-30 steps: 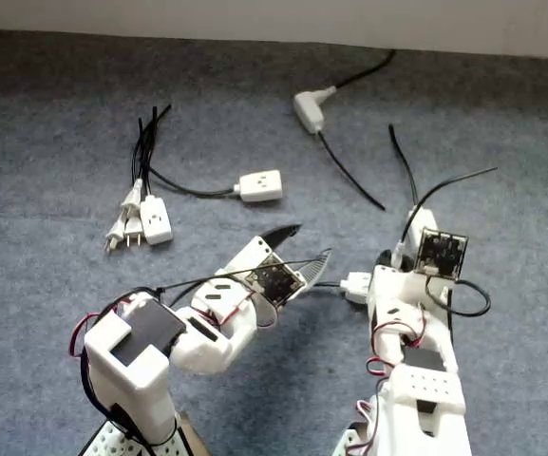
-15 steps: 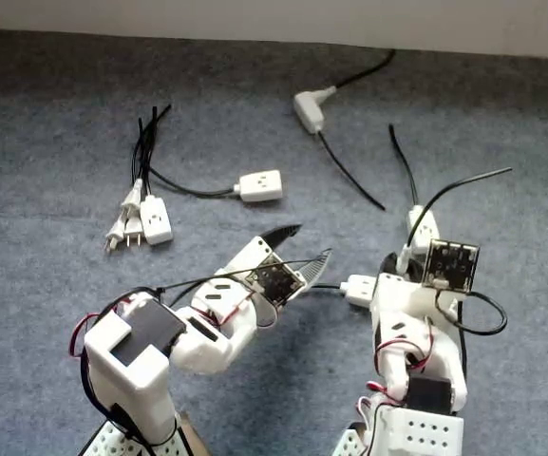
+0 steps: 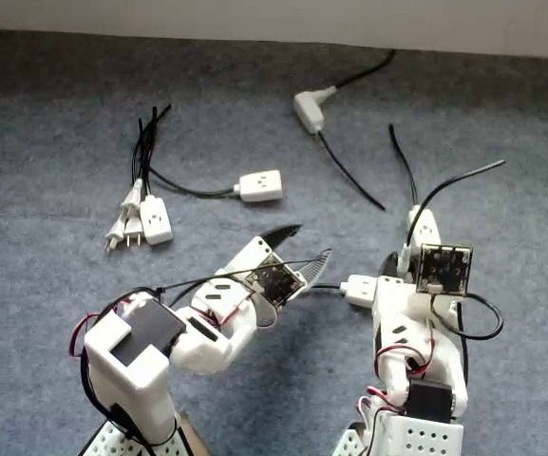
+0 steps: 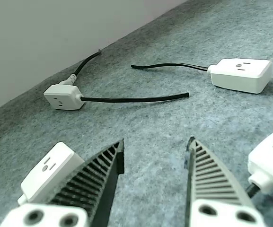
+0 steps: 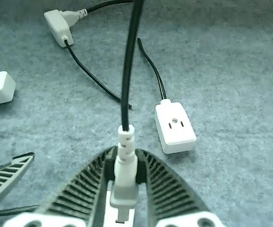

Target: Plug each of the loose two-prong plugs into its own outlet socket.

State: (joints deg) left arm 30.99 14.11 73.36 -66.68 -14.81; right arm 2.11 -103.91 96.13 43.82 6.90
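The grey carpet (image 3: pixel 55 114) covers the whole workspace I am driving over. In the high view my left arm (image 3: pixel 150 342) sits at 7 o'clock, pointing toward the centre. The left gripper (image 4: pixel 156 142) is spread wide with nothing between its fingers and hangs over bare carpet. My right arm (image 3: pixel 416 361) stands at 5 o'clock. The right gripper (image 5: pixel 126 151) is clamped on a white plug (image 5: pixel 125 182), and the plug's black cable (image 5: pixel 129 71) rises straight out from between the fingers.

Just past that gripper, at its 12 o'clock, a near socket (image 5: pixel 175 127) lies face up on the carpet, apart from the plug. A white connector (image 3: pixel 359 288) lies between the two grippers, just beside the right arm at its 9 o'clock. A middle socket (image 3: pixel 259 185) rests at 11 o'clock from the centre on a black lead. An angled socket (image 3: pixel 310 109) lies at 12 o'clock near the far edge. At 10 o'clock a cluster of loose plugs (image 3: pixel 124 217) lies with a small socket block (image 3: pixel 156 220) touching it.
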